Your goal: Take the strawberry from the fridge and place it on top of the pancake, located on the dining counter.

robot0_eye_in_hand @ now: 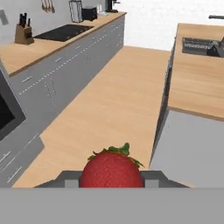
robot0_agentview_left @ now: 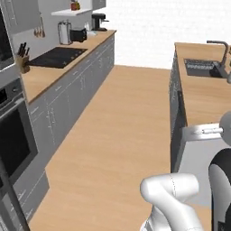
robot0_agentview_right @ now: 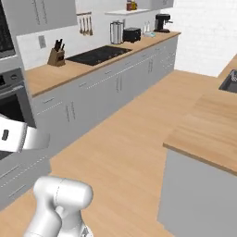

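I see the dining counter point(robot0_eye_in_hand: 197, 83) on the right with its sink point(robot0_eye_in_hand: 201, 46) at the far end, and my gripper point(robot0_eye_in_hand: 112, 178) clenched around the strawberry point(robot0_eye_in_hand: 111, 169) above the wood floor point(robot0_eye_in_hand: 109, 100).

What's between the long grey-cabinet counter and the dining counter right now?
Bare wood floor, seen in the hand view, runs between the long counter and the dining counter.

Bright, even rendered light, soft shadows, slightly blurry low-resolution views.
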Available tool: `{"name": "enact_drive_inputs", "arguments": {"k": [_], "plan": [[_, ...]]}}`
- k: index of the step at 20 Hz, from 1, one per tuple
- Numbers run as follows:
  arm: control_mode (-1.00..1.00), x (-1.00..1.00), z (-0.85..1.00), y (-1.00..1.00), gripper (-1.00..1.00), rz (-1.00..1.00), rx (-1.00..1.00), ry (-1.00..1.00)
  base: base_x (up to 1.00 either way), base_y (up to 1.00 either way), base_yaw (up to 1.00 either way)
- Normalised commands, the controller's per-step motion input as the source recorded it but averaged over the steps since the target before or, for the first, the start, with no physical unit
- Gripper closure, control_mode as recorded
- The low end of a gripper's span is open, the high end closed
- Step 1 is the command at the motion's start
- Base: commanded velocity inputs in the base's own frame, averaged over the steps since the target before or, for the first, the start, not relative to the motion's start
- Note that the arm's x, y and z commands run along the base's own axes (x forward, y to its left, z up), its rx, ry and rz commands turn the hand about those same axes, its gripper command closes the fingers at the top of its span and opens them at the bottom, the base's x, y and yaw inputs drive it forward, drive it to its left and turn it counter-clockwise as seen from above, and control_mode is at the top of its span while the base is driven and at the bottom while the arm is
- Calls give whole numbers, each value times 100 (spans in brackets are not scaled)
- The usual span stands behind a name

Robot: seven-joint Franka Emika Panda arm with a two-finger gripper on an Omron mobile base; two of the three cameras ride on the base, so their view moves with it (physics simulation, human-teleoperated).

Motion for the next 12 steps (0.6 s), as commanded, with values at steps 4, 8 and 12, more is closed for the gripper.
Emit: {"name": "enact_drive_inputs", "arguments": {"k": [4, 8, 12], "plan": [[100, 0, 0, 0, 100, 0, 0, 0, 45, -52, -34], [100, 0, 0, 0, 100, 0, 0, 0, 3, -90, -34], [100, 0, 0, 0, 100, 0, 0, 0, -1, -100, -34]]}}
